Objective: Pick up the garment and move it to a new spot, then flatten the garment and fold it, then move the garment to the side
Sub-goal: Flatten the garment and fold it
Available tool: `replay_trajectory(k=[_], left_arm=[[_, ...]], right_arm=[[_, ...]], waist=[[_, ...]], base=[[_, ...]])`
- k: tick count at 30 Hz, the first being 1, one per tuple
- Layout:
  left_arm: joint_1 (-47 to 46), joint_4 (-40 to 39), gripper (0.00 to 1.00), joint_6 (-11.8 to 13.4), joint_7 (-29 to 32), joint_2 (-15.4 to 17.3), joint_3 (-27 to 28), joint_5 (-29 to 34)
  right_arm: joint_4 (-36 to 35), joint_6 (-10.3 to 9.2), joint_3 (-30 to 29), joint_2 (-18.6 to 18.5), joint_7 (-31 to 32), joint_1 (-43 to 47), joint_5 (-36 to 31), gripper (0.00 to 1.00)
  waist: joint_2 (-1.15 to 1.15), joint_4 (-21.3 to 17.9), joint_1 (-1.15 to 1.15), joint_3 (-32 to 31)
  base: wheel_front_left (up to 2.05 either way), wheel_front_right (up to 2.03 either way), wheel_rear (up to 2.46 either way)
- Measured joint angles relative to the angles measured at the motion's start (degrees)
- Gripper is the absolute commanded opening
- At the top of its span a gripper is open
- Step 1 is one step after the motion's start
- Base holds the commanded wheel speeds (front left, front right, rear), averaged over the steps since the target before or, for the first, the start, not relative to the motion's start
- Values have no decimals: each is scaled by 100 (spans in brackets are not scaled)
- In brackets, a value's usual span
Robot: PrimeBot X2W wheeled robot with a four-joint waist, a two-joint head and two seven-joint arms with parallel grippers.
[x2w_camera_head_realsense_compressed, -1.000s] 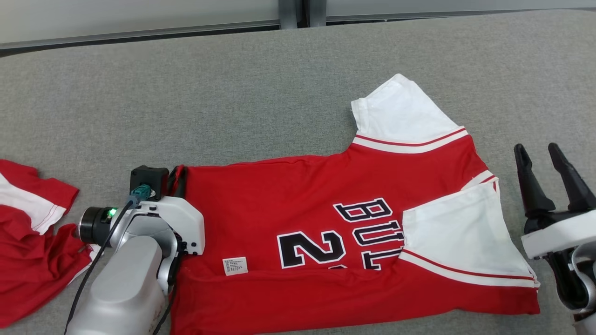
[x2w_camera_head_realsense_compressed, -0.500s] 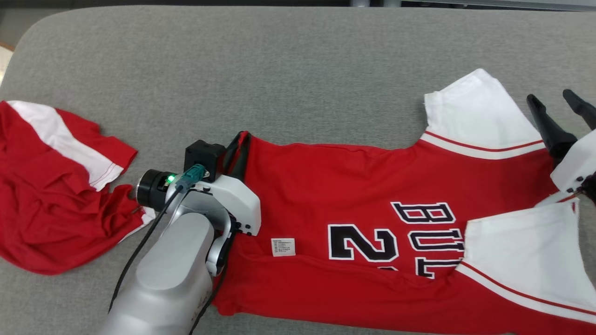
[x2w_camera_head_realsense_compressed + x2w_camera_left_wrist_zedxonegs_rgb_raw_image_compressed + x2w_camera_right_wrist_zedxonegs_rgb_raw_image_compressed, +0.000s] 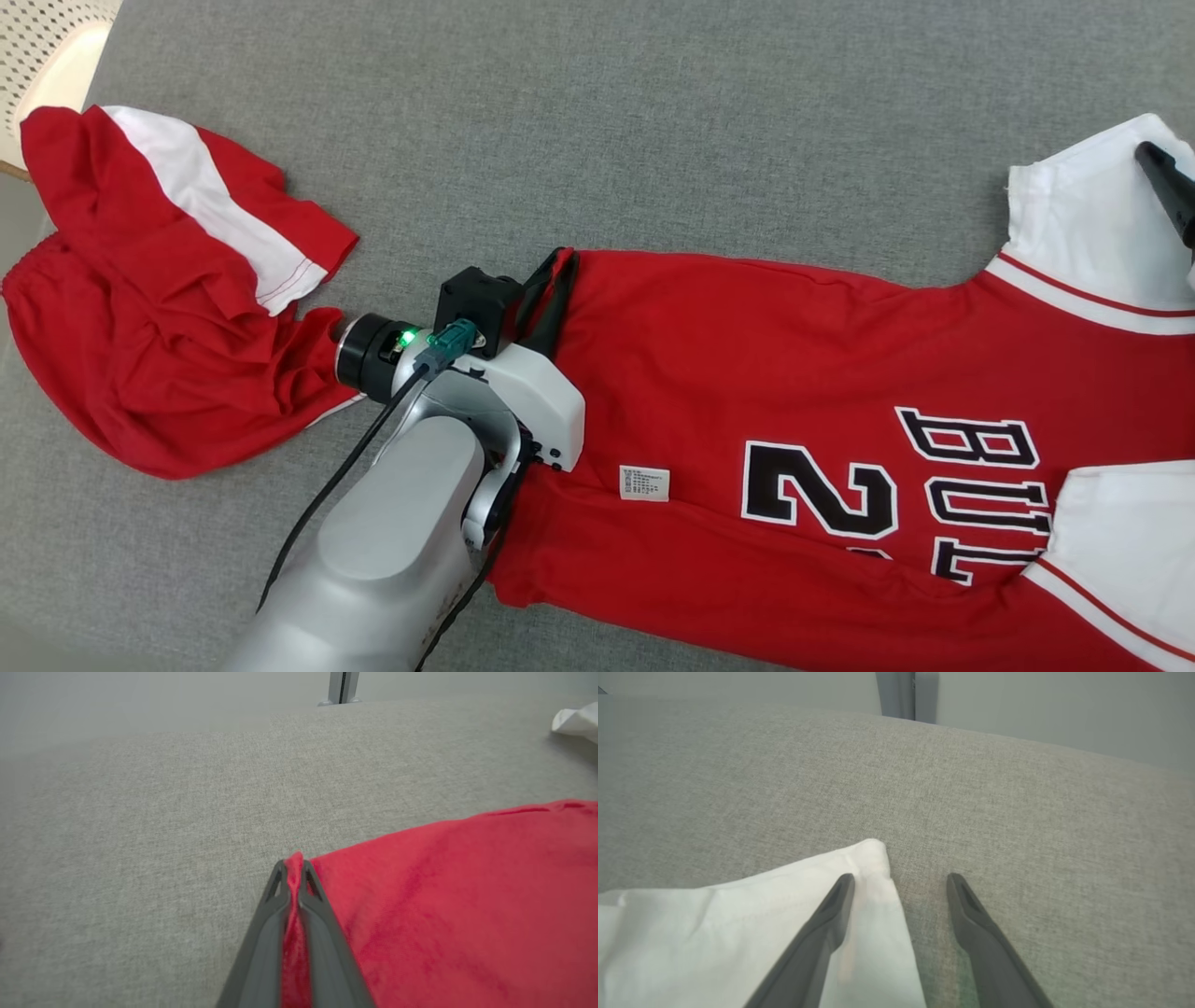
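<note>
While the head view takes in the whole spread, the garment [image 3: 794, 373], a red jersey with black-and-white lettering, lies spread across the grey worktop [image 3: 560, 121], with a second red garment [image 3: 159, 308] crumpled at the far left. Closer in, the left wrist view adds what the head view cannot settle: the left claw [image 3: 290, 870] is clenched on a pinch of red cloth at the garment's corner, fabric squeezed between its two fingers. Along the right wrist view, the right claw [image 3: 901, 882] stands spread wide and grasps nothing, one finger [image 3: 829, 919] over the corner of a white sleeve [image 3: 738, 914], the other over bare worktop; the head view catches one dark finger of it at the right edge. Against a second ago, the head camera has swung left, so everything sits further right; the left claw's grip is unchanged, while the right claw, then beside the lower sleeve, now reaches the upper one. Counted: two claws, two red garments, two white sleeves, one white label [image 3: 644, 483].
</note>
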Motion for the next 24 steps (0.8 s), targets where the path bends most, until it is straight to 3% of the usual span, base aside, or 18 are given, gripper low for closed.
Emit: replay_trajectory(k=[8,9,10,15,24], left_arm=[[-70,-42,0,19,-12,-14,-126,-147],[-80,-37,0,20,-27,-15,-140,-157],[-89,-30,0,20,-29,-16,-152,-180],[-128,51,0,20,-64,-18,-171,-283],[-324,390,0,9,-86,87,-91,-381]], right_arm=[[193,-1,503,-83,125,-403,70,100],[187,-1,583,-87,133,-421,114,76],[178,-1,666,-90,159,-444,163,0],[133,3,1036,-147,42,-502,285,0],[344,5,1429,-221,-1055,-665,63,0]], waist=[[0,63,0,111],[0,61,0,113],[0,57,0,112],[0,18,0,89],[0,-159,0,-33]], base=[[0,0,0],[0,0,0],[0,0,0],[0,0,0],[0,0,0]])
